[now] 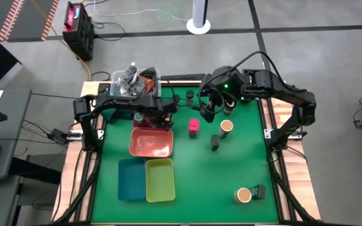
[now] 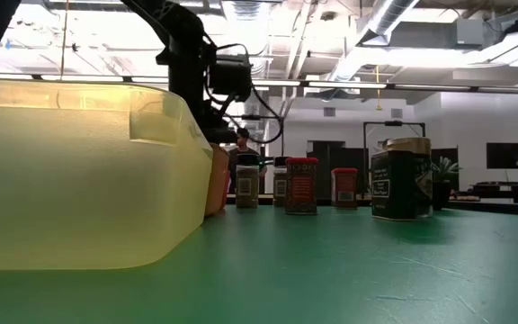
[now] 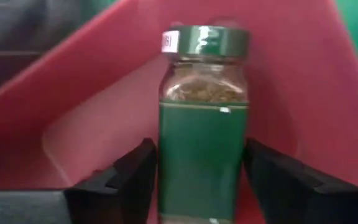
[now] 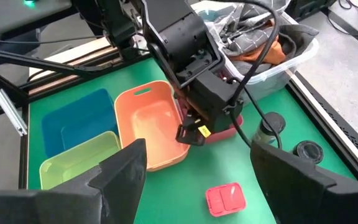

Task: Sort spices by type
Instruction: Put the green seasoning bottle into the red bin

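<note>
Salmon tray (image 1: 151, 143), teal tray (image 1: 131, 179), yel-grn tray (image 1: 159, 180); clear bin (image 1: 137, 80) w/ rags.

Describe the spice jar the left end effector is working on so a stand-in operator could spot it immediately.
Start at the stack of trays on the table's left half and find the pink tray at the back, behind the salmon tray. The left end effector reaches into it, fingers apart either side of a green-lidded spice jar. It is the only jar inside a tray, with a green label and brown spice showing.

Glossy green-lidded glass jar (image 3: 204, 118)
</note>
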Robot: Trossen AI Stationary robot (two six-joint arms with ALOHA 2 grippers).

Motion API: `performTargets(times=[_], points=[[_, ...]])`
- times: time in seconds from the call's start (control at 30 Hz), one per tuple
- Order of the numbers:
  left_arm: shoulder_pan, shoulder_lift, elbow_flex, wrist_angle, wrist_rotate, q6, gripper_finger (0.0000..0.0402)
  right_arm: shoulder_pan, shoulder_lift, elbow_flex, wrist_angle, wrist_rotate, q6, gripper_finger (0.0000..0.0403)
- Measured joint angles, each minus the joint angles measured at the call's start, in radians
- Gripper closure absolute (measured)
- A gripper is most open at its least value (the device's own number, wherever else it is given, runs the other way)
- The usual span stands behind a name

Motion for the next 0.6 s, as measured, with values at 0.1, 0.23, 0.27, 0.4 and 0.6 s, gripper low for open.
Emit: performTargets(times=[0.1,0.23,0.27,0.4,0.6], points=[[0.003,-0.007,-0.020,0.036,0.018,-0.005,0.0150,0.000,0.000,0.000,0.000,0.000,-0.006,0.0090],[0.003,-0.004,-0.018,0.045,-0.013,0.015,0.0138,0.000,0.000,0.000,0.000,0.000,-0.008,0.0090],[0.003,-0.003,-0.014,0.049,-0.009,0.021,0.0137,0.000,0.000,0.000,0.000,0.000,-0.010,0.0090],[0.006,-0.002,-0.013,0.056,-0.004,0.037,0.0136,0.000,0.000,0.000,0.001,0.000,-0.015,0.0090],[0.006,-0.001,-0.014,0.094,0.017,0.118,0.0136,0.000,0.000,0.000,0.001,0.000,-0.018,0.0090]])
